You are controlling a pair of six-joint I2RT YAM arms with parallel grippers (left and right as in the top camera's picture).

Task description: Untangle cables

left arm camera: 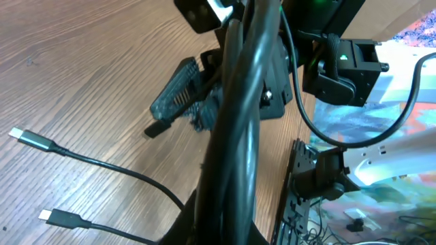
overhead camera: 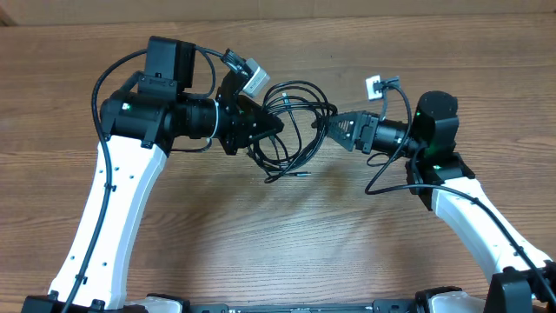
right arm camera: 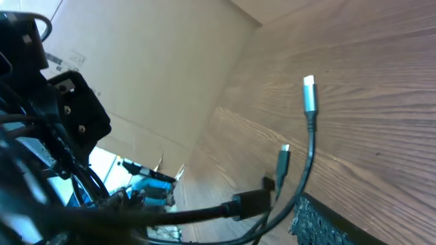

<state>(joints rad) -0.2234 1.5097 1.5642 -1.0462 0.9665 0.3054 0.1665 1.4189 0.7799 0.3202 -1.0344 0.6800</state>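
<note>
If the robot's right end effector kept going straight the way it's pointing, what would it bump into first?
The right end effector would most likely meet the tangle of thin black cables first, gripped just beyond by the left end effector. Heights are hard to judge from overhead.

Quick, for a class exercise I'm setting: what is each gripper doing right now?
Left gripper: closed on the cables.
Right gripper: open, gripping nothing.
</note>
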